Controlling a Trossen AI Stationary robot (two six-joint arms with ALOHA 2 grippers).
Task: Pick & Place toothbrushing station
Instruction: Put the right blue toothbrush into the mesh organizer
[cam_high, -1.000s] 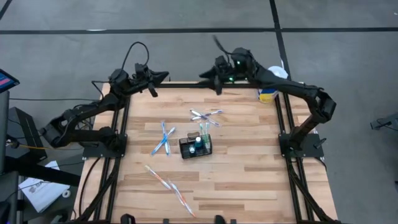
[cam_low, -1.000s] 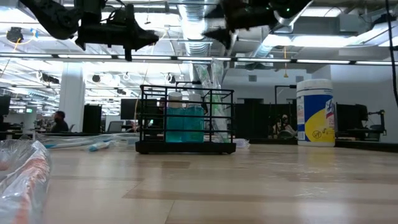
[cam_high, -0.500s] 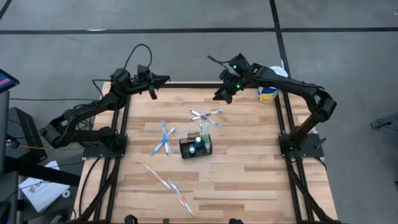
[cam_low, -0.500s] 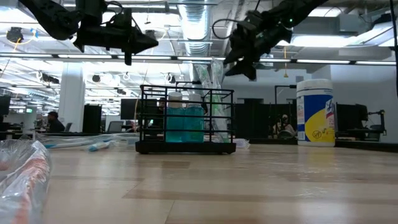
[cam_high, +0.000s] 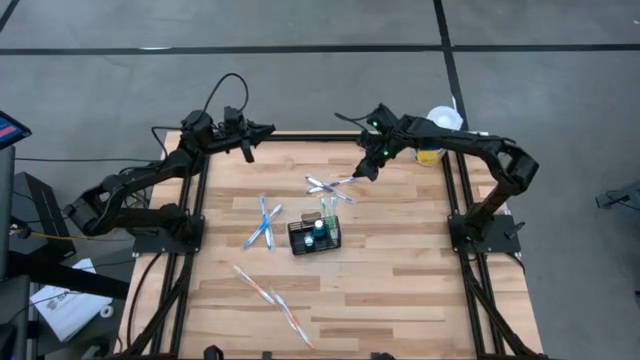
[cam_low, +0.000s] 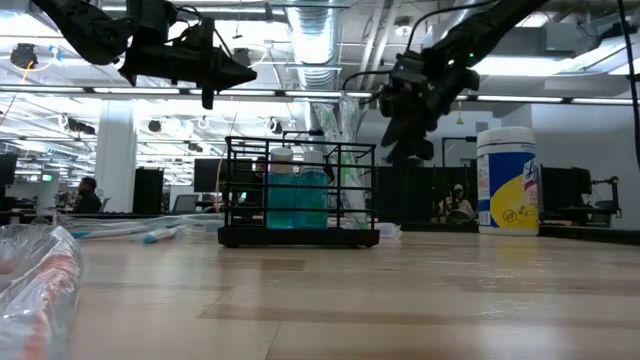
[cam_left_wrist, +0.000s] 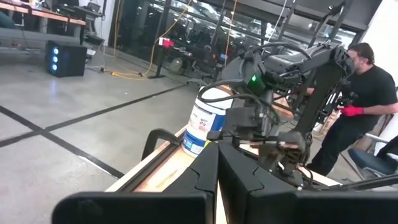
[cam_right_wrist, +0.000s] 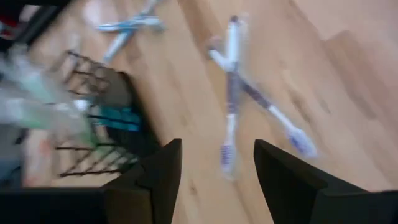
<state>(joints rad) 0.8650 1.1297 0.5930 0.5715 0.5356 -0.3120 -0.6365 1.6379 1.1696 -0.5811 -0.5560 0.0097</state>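
Observation:
The toothbrushing station (cam_high: 314, 236), a small black wire-mesh basket with a teal bottle and a wrapped brush standing in it, rests on its base mid-table; it also shows in the low view (cam_low: 298, 195) and the right wrist view (cam_right_wrist: 93, 118). Two crossed toothbrushes (cam_high: 330, 187) lie flat on the wood just beyond it. My right gripper (cam_high: 365, 172) hangs open above them, slanting down, its fingers still well up off the pair (cam_right_wrist: 239, 93). My left gripper (cam_high: 262, 130) is shut and level over the far left edge, holding nothing.
A white-and-yellow wipes tub (cam_high: 432, 150) stands at the far right corner. More toothbrushes lie left of the basket (cam_high: 263, 222) and near the front (cam_high: 270, 295). A crinkled plastic wrapper (cam_low: 35, 265) sits close to the low camera. A person (cam_left_wrist: 367, 93) stands beyond the table.
My right gripper has come down from high over the far edge toward the crossed toothbrushes, moving toward the near edge and tipping from level to slanting downward. Nothing on the table has moved.

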